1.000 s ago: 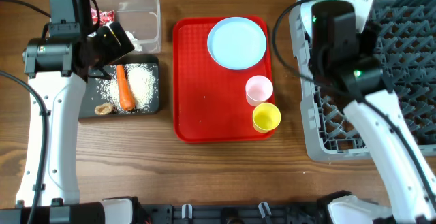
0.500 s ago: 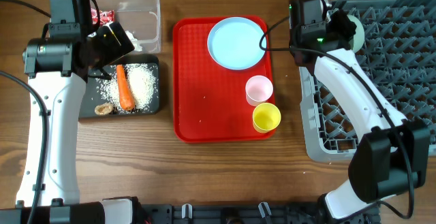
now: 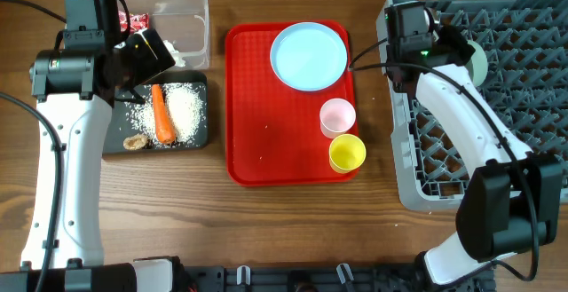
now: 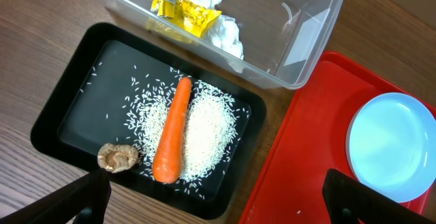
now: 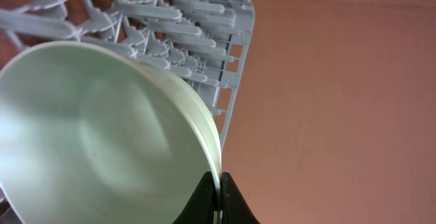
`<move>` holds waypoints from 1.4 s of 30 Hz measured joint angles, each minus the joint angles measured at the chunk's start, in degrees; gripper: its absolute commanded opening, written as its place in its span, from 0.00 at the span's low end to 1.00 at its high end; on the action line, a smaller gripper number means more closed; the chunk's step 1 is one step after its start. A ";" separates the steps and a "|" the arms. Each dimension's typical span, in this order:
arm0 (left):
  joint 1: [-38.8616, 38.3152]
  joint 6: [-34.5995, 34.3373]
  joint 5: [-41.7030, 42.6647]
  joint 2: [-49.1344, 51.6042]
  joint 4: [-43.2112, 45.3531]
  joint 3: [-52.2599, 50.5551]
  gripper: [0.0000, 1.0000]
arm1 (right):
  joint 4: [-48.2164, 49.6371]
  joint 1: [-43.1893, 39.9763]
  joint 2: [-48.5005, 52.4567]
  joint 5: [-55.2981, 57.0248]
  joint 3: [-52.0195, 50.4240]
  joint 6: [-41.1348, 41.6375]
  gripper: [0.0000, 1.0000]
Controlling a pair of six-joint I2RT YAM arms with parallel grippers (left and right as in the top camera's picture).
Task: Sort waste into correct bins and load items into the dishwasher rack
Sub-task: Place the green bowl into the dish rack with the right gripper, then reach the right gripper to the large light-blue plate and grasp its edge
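Note:
My right gripper (image 3: 458, 47) is shut on the rim of a pale bowl (image 3: 477, 62), held on edge over the far left part of the grey dishwasher rack (image 3: 497, 141). In the right wrist view the jaws (image 5: 219, 185) pinch the bowl (image 5: 95, 135) rim above the rack (image 5: 184, 20). My left gripper (image 4: 216, 182) hangs open above the black tray (image 4: 61, 94), which holds a carrot (image 4: 172, 139), rice (image 4: 208, 132) and a brown lump (image 4: 118, 156). The clear tub (image 4: 300, 47) holds a yellow wrapper (image 4: 184, 9) and tissue (image 4: 225, 33). A light-blue plate (image 3: 309, 55), pink cup (image 3: 337, 116) and yellow cup (image 3: 347, 152) stand apart from both grippers.
The plate and cups sit on a flat red tray (image 3: 266, 132) in the middle of the wooden table. The black tray (image 3: 200, 137) lies just left of it, with the clear tub (image 3: 191, 8) behind. The left arm (image 3: 62, 150) runs down the table's left side.
My right arm has swung round and carried the bowl down and slightly nearer over the rack's far left part. The left arm and the things on the trays have stayed put.

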 measured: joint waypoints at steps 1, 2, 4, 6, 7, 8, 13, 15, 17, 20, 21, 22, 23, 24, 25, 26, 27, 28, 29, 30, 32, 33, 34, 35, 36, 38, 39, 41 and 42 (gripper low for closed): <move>0.00 0.00 0.00 -0.02 0.00 0.00 1.00 | 0.79 0.00 0.02 0.00 -0.02 0.00 0.04; 0.00 0.00 0.00 -0.02 0.00 0.00 1.00 | 1.77 0.02 0.02 0.00 -0.02 0.00 0.04; 0.00 0.00 0.00 -0.02 0.02 0.00 1.00 | 2.27 0.04 0.02 -0.22 -0.02 -0.02 0.04; 0.00 0.00 0.00 -0.02 0.00 0.00 1.00 | 2.27 0.04 0.02 -0.46 -0.02 0.00 0.04; 0.00 0.00 0.00 -0.02 0.00 0.00 1.00 | 2.25 0.04 0.02 -0.68 -0.02 0.00 0.04; 0.00 0.00 0.00 -0.02 0.00 0.00 1.00 | 2.25 0.04 0.02 -0.90 -0.02 -0.02 0.04; 0.00 0.00 0.00 -0.02 0.02 0.00 1.00 | 2.23 0.26 0.02 -2.19 -0.02 -0.02 0.04; 0.00 0.00 0.00 0.00 0.02 0.00 1.00 | 2.23 1.05 0.02 -2.40 -0.02 -0.02 0.04; 0.00 0.00 0.00 0.00 0.00 0.00 1.00 | 2.19 2.32 0.02 -2.75 -0.02 -0.02 0.05; 0.00 0.00 0.00 0.00 0.02 0.00 1.00 | 2.21 3.43 0.02 -3.23 -0.02 -0.22 0.08; 0.00 0.00 0.00 0.00 0.02 0.00 1.00 | 2.21 3.48 0.02 -3.54 -0.02 -0.22 0.20; 0.00 0.00 0.00 -0.02 0.02 0.00 1.00 | 2.19 3.48 0.02 -4.02 -0.02 -0.24 0.40; 0.00 0.00 0.00 -0.02 0.00 0.00 1.00 | 2.14 3.54 0.02 -4.37 -0.02 -0.33 0.59; 0.00 0.00 0.00 -0.02 0.02 0.00 1.00 | 2.10 3.63 0.02 -4.70 -0.02 -0.15 0.77; 0.00 0.00 0.00 -0.02 0.02 0.00 1.00 | 1.44 3.93 0.02 -4.83 -0.02 -0.26 0.92; 0.00 0.00 0.00 -0.02 0.00 0.00 1.00 | 0.66 4.31 0.02 -5.03 -0.02 -0.24 1.00; 0.00 0.00 0.00 -0.02 0.02 0.00 1.00 | -0.04 4.63 0.02 -5.16 -0.02 -0.22 1.00; 0.00 0.00 0.00 0.00 0.00 0.00 1.00 | -0.63 5.25 0.02 -5.22 -0.02 -0.31 1.00; 0.00 0.00 0.02 -0.02 0.02 0.00 1.00 | -0.70 5.79 0.02 -5.25 -0.04 -0.28 1.00; 0.00 0.00 0.00 0.00 0.00 0.00 1.00 | -0.70 6.21 0.02 -5.25 -0.04 -0.26 1.00; 0.00 0.00 0.00 0.00 0.02 0.00 1.00 | -0.72 7.61 0.02 -5.42 -0.04 -0.22 1.00; 0.00 0.00 0.00 0.00 0.02 0.00 1.00 | -0.72 8.04 0.02 -5.44 -0.04 -0.20 1.00; 0.00 0.00 0.00 0.00 0.02 0.00 1.00 | -0.72 8.37 0.02 -5.40 -0.04 -0.20 1.00; 0.00 0.00 0.00 -0.02 0.02 0.00 1.00 | -0.72 8.90 0.02 -5.35 -0.04 -0.20 1.00; 0.00 0.00 0.00 0.00 0.02 0.00 1.00 | -0.70 9.40 0.02 -5.14 -0.04 -0.20 1.00; 0.00 0.00 0.00 -0.02 0.00 0.00 1.00 | -0.37 10.34 0.02 -4.68 -0.04 -0.22 1.00; 0.00 0.00 0.00 -0.02 0.02 0.00 1.00 | 0.09 10.60 0.02 -4.46 -0.04 -0.20 1.00; 0.00 0.00 -0.02 -0.02 0.04 0.00 1.00 | 4.68 10.86 0.02 -2.54 -0.07 -0.35 1.00; 0.00 0.00 0.00 0.00 -0.02 0.00 1.00 | 6.82 10.84 0.02 -1.62 -0.15 -0.85 1.00</move>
